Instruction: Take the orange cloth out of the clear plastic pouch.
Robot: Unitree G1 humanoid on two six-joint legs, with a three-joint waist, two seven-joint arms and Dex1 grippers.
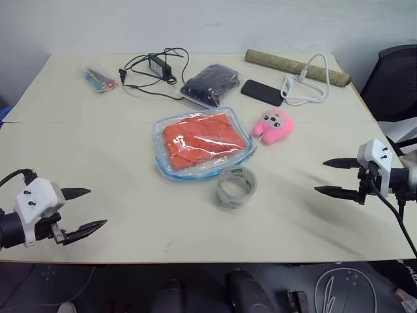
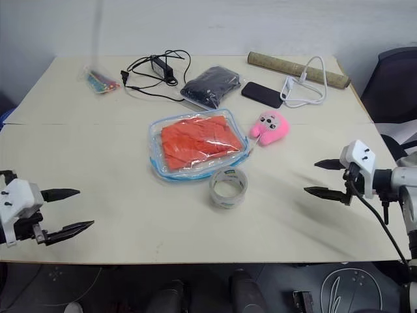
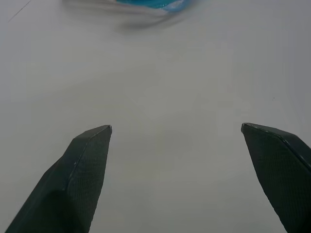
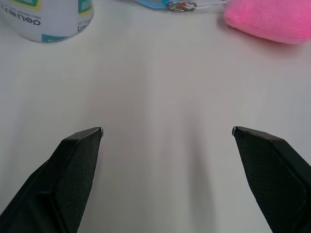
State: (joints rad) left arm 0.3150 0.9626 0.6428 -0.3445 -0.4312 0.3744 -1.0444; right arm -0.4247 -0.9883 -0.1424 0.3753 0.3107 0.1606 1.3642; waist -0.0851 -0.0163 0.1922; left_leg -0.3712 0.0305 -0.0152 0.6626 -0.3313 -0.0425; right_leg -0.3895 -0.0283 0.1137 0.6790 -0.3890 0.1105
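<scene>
The clear plastic pouch [image 1: 172, 167] with a light blue edge lies flat in the middle of the table, and the orange cloth [image 1: 201, 139] is folded inside it. My left gripper [image 1: 91, 210] hovers open over the table's near left corner, well away from the pouch. Over the right side of the table my right gripper [image 1: 326, 176] is open too, with nothing between its fingers, and points toward the middle. A blurred strip of the pouch's blue edge [image 3: 155, 4] shows in the left wrist view. The pouch's zipper pull [image 4: 181, 6] shows in the right wrist view.
A roll of clear tape [image 1: 236, 186] stands just in front of the pouch, and a pink plush toy [image 1: 272, 126] lies to its right. Farther back are a bag of black contents [image 1: 210, 85], a phone [image 1: 262, 92], cables [image 1: 153, 68], a white cord [image 1: 306, 85], a rolled mat [image 1: 296, 66] and a tiny colourful bag [image 1: 99, 79].
</scene>
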